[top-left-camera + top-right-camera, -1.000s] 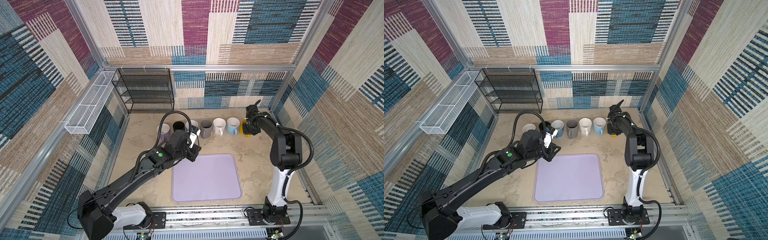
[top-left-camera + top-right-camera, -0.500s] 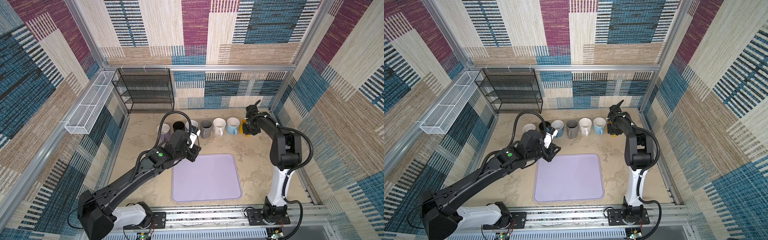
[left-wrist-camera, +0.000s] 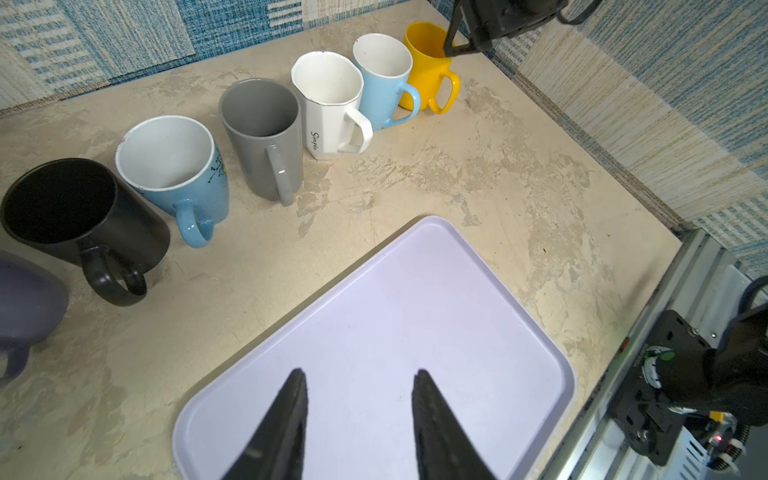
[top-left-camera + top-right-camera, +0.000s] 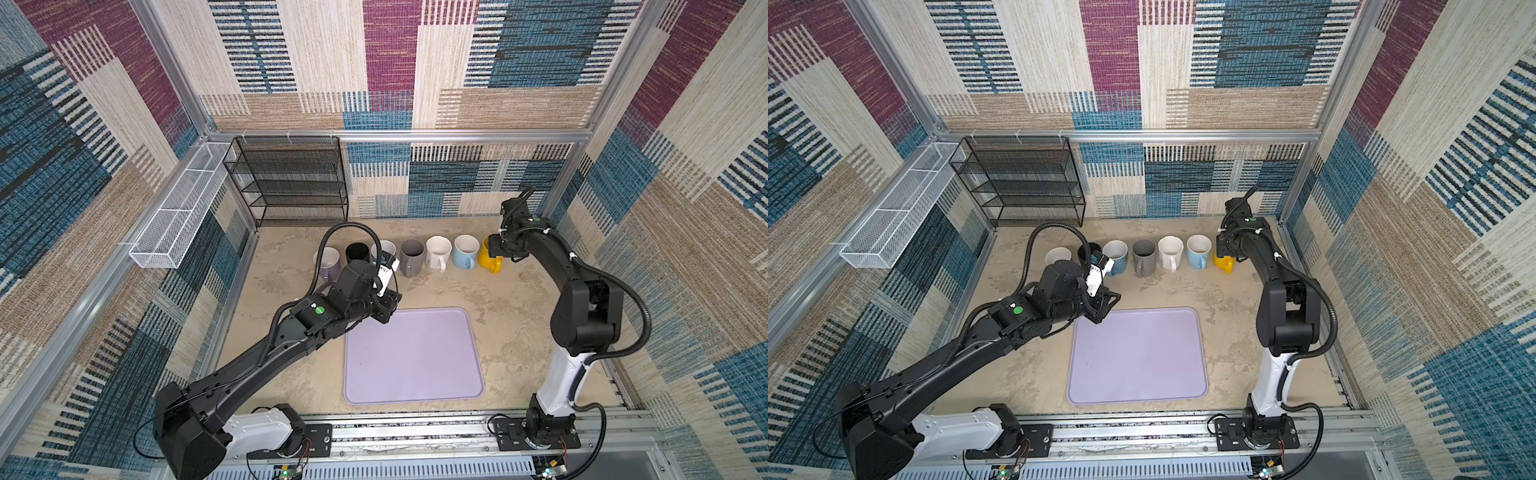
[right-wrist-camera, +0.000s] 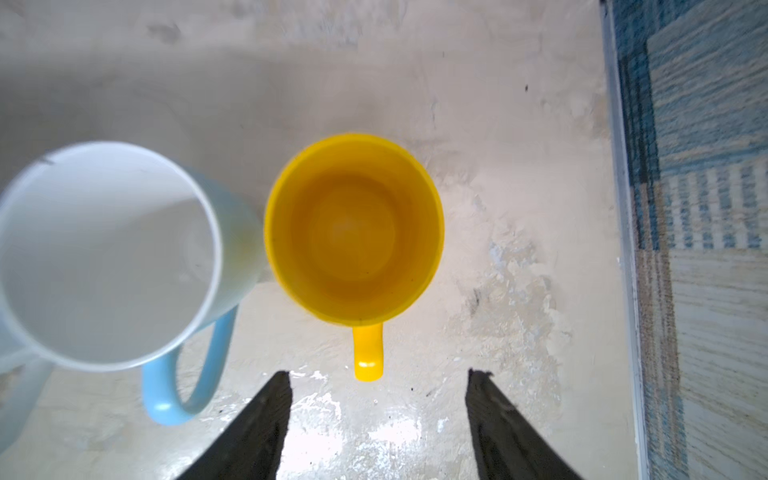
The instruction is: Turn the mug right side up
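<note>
Reaching far forward in a top view, your right arm angles its right pincer (image 4: 497,249) down just above the yellow mug (image 4: 485,258). Left wrist view: your left pincer (image 3: 359,374), jaws apart, hovers above the tray (image 3: 415,291). Right wrist view: jaws apart, empty; the mug stands upright just ahead, handle pointing between them.

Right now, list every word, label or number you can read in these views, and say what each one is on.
"Simple": in script running down the side of the white mug, next to its handle.
White tag on the left arm: it carries dark print that is too small to read in both top views.
No other text can be read.
</note>
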